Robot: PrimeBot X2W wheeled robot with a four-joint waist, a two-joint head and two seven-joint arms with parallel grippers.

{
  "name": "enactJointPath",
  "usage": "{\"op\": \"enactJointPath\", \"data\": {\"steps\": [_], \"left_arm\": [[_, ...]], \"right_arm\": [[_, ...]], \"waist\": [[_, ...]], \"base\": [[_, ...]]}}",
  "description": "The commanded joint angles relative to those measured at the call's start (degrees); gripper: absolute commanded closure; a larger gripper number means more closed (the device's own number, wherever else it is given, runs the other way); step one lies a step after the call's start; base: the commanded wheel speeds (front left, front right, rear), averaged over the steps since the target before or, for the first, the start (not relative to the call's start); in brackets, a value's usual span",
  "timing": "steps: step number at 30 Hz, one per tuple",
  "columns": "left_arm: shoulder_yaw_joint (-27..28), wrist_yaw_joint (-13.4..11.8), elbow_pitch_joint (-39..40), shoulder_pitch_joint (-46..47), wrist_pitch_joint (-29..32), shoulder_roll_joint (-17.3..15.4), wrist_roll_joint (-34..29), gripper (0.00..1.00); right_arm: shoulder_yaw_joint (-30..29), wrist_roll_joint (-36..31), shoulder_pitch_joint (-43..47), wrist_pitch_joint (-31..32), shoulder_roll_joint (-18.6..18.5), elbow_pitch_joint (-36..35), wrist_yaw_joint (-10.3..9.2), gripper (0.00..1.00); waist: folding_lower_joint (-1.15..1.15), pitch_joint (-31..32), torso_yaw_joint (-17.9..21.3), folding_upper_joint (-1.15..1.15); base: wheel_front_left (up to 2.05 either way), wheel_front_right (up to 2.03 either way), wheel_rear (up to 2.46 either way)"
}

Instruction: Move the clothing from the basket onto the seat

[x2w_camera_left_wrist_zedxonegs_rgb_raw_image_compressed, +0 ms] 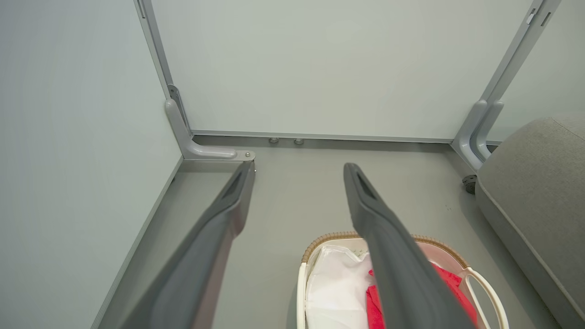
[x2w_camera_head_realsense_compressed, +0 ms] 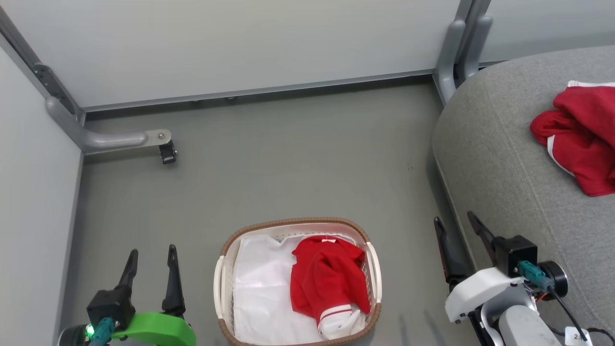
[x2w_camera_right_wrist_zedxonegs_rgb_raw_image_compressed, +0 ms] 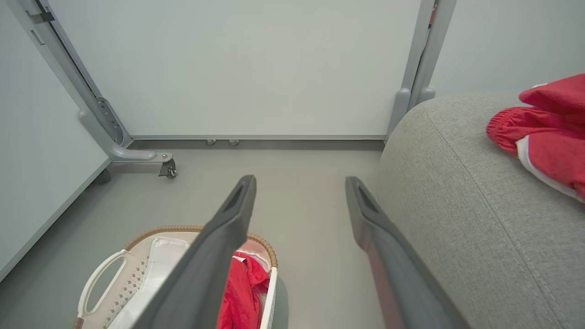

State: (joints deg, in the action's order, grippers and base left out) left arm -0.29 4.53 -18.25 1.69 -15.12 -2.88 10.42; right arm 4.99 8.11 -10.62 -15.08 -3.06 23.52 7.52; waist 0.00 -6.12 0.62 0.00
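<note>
One red garment lay crumpled in the right half of the basket, on top of the white liner. A second red garment was already on the sofa. The left claw and the right claw both stood with fingers apart and empty, one on each side of the basket, above the floor. The main danger was probably the liner: a deep pinch could take it together with the garment and drag the light basket up. The striped cuff seemed to touch the liner, though this was not clear. A loose hold could also let the cloth slip to the floor before the sofa.
</note>
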Motion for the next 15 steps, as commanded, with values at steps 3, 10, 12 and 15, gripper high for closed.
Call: {"op": "enactJointPath", "data": {"steps": [3,10,12,15], "left_arm": [[-0.37,0.27,-0.23,-1.8,-0.04,-0.1,0.37,0.0],[-1.14,0.93,-1.4,-0.83,-0.05,-0.09,0.62,0.0],[-1.84,1.02,-1.94,-0.05,-0.04,-0.1,1.07,0.0],[-3.37,1.58,-3.29,1.44,-0.05,-0.1,2.73,0.0]], "right_arm": [[0.19,0.29,1.67,-0.13,-0.18,0.19,-0.06,0.0],[0.38,-0.02,0.67,-0.13,-0.28,0.14,-0.06,0.0],[0.42,-0.08,0.1,-0.13,-0.35,-0.08,-0.06,0.0],[0.56,-0.16,-1.11,-0.13,-0.36,-0.58,-0.06,0.0]], "waist": [[0.0,1.18,-0.25,0.0],[0.0,-0.12,0.31,0.0],[0.0,-1.15,0.51,0.0],[0.0,-3.17,0.99,0.0]], "base": [[0.0,0.0,0.0],[0.0,0.0,0.0],[0.0,0.0,0.0],[0.0,0.0,0.0]]}}
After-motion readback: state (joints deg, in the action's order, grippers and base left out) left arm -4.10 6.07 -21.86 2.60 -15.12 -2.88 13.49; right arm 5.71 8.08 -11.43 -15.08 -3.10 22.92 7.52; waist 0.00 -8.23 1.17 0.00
